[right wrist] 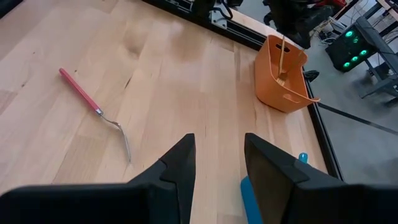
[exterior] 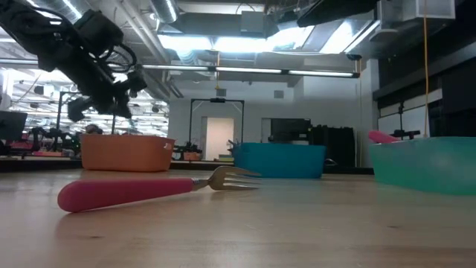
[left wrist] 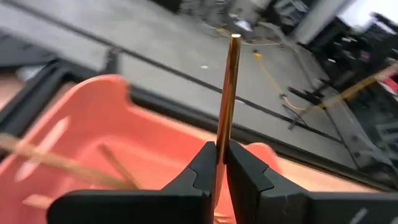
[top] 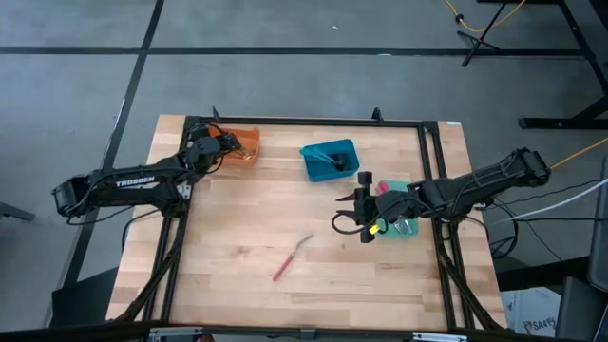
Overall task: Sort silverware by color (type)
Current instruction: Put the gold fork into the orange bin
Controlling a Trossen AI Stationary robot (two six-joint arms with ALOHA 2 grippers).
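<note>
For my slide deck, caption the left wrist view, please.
Left pincer grips an upright gold utensil above the orange bin.

a grey concrete floor [top: 285, 85] crossed by dark seams surrounds the pale wooden table [top: 256, 218]. overhead, bright strip lights [exterior: 245, 45] and exposed ducts [exterior: 141, 30] run along the ceiling. a lit doorway [exterior: 218, 138] stands at the far wall. yellow cables [top: 480, 19] trail over the floor beside a black stand [top: 570, 57].
</note>
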